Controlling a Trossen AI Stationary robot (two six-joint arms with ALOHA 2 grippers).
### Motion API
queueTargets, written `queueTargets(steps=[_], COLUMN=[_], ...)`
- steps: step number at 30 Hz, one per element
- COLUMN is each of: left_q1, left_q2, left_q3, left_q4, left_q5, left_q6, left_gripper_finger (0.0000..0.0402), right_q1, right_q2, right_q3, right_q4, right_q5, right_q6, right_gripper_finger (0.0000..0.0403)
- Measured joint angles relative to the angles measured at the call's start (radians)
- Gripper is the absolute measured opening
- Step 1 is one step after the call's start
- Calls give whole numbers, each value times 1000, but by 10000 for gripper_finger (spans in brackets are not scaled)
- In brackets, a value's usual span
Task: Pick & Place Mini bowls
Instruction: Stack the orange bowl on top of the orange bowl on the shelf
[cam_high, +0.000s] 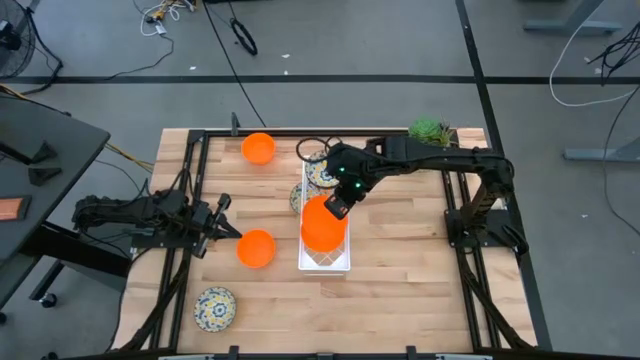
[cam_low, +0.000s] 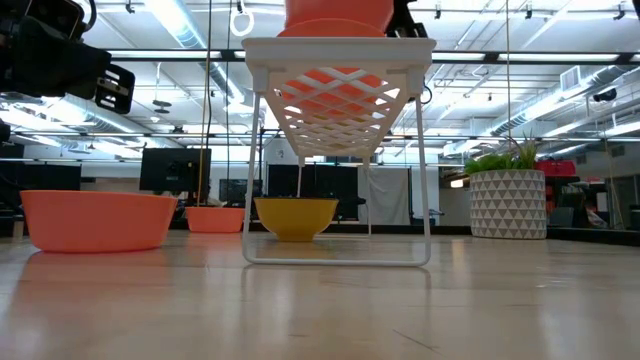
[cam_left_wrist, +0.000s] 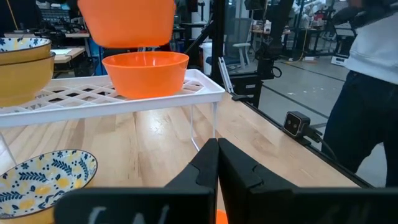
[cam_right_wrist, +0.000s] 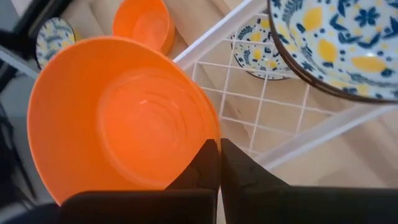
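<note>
A white wire rack stands mid-table. An orange mini bowl sits on its top. Just above that one hangs a second orange bowl, with my right gripper shut on it. Floral bowls sit stacked on the rack's far end, and another stands on the table under the rack. Other bowls rest on the table: an orange one far left, an orange one beside my shut left gripper, and a floral one near left. My right gripper pinches the upper orange bowl's rim between its two fingers. The fingers slant down from the table's far right side. The bowl hangs mouth up, lifted clear of the orange bowl on the rack below it.
A potted green plant stands at the far right corner. Bare wood lies to the right of the rack and along the near edge. In the left wrist view a person stands beyond the table's edge.
</note>
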Motion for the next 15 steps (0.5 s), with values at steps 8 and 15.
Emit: queueTargets(steps=[8, 15], left_q1=[0, 0], left_q2=[0, 0], left_q3=[0, 0], left_q4=[-1, 0], left_q5=[0, 0], left_q6=[0, 0], left_gripper_finger=[14, 14], right_q1=[1, 16], right_q2=[15, 15], right_q3=[0, 10], right_q4=[-2, -13], right_q5=[0, -11], right_q6=[-113, -131], right_gripper_finger=[0, 0])
